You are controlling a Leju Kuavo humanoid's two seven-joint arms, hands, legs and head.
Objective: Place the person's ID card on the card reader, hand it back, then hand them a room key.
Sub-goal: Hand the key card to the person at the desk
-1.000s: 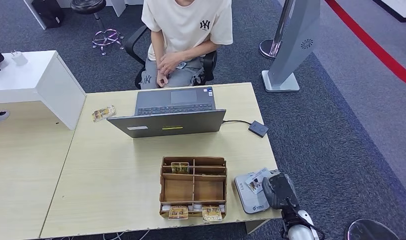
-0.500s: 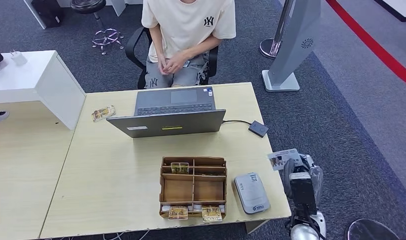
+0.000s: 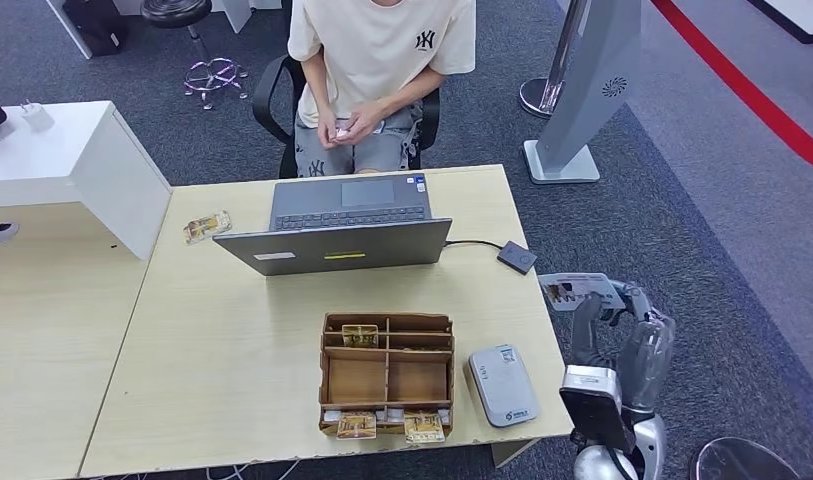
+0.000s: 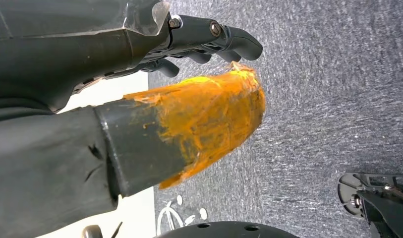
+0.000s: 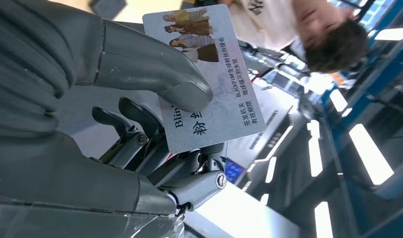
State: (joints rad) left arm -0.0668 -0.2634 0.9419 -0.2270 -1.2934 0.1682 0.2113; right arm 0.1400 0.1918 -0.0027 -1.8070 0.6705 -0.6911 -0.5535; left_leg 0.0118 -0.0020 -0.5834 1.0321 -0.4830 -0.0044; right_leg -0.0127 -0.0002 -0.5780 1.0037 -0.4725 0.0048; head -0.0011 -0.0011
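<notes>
Pinching the ID card (image 3: 580, 291) between its thick grey thumb and the darker fingers (image 5: 140, 134) behind it, the right robot hand (image 3: 622, 335) is raised off the right edge of the table (image 3: 232, 350), above the grey carpet, with the card at its top, lying roughly flat and pointing toward the table. Seen from the right wrist, the ID card (image 5: 206, 74) is a pale, glossy white-lilac rectangle with rounded corners; a small group photo of several people sits at one end, and lines of dark printed characters run along its length, the thumb (image 5: 154, 79) covering part of the larger lettering. The left robot hand (image 4: 209, 42) hangs over the grey carpet beside an orange-smeared dark part; its dark fingers are curled loosely and nothing shows in them, though I cannot tell for sure how far they are closed. On the table near the right robot hand lies the grey card reader (image 3: 503, 385), flat and bare on top, just beside a wooden compartment box (image 3: 387, 375) holding a few small yellowish room key cards (image 3: 360, 335). Farther back stands an open laptop (image 3: 337, 225), its cable running to a small dark adapter (image 3: 518, 257) near the table's right edge. Beyond the table, a person (image 3: 382, 70) in a cream T-shirt sits on a black chair with both hands together in their lap.
</notes>
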